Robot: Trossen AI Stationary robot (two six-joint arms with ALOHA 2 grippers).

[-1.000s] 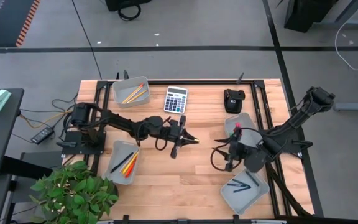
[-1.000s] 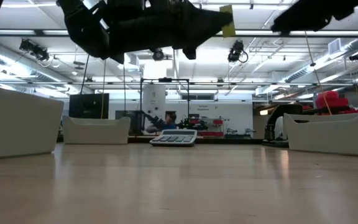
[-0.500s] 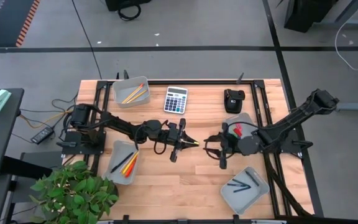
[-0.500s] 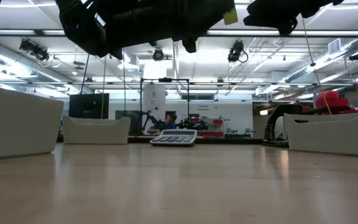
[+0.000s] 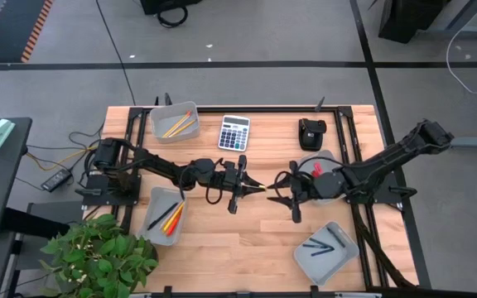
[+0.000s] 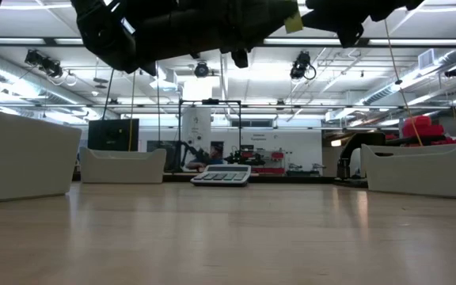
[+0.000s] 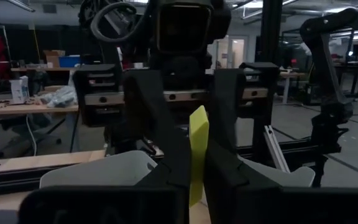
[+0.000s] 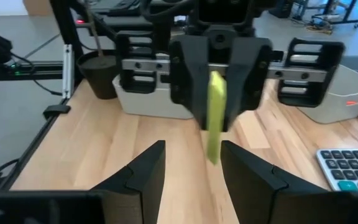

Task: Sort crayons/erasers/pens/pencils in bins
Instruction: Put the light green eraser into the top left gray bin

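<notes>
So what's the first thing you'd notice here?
The two dark grippers meeting nose to nose above the middle of the table. The left gripper is shut on a yellow stick, holding it toward the open right gripper. Next, the grey bins at the table's corners, like the pencil one.

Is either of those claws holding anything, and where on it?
The left end effector pinches a yellow crayon by its rear end; the tip sticks out toward the open, empty right end effector.
</notes>
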